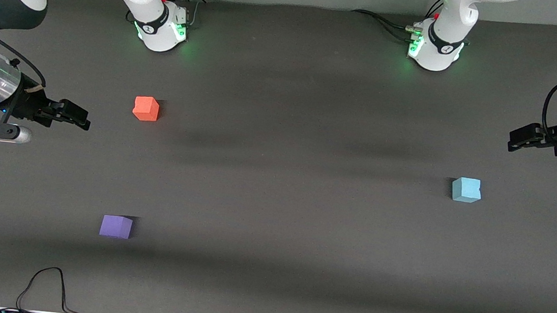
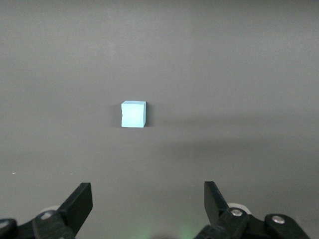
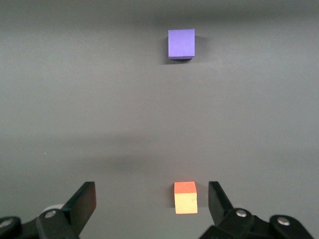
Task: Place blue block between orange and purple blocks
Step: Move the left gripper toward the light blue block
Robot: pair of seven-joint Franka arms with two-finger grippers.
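Observation:
The blue block (image 1: pixel 466 189) (image 2: pixel 133 114) lies alone on the dark mat toward the left arm's end. My left gripper (image 1: pixel 516 139) (image 2: pixel 148 199) hangs open over that end of the table, apart from the block and holding nothing. The orange block (image 1: pixel 146 108) (image 3: pixel 185 197) and the purple block (image 1: pixel 116 226) (image 3: pixel 181 44) lie toward the right arm's end, with the purple one nearer the front camera and a wide gap between them. My right gripper (image 1: pixel 77 119) (image 3: pixel 152 199) is open and empty, over the mat beside the orange block.
The two robot bases (image 1: pixel 160 27) (image 1: pixel 437 49) stand along the table edge farthest from the front camera. A black cable (image 1: pixel 46 285) loops over the edge nearest that camera, at the right arm's end. The mat (image 1: pixel 296 189) is bare between the blue block and the other two.

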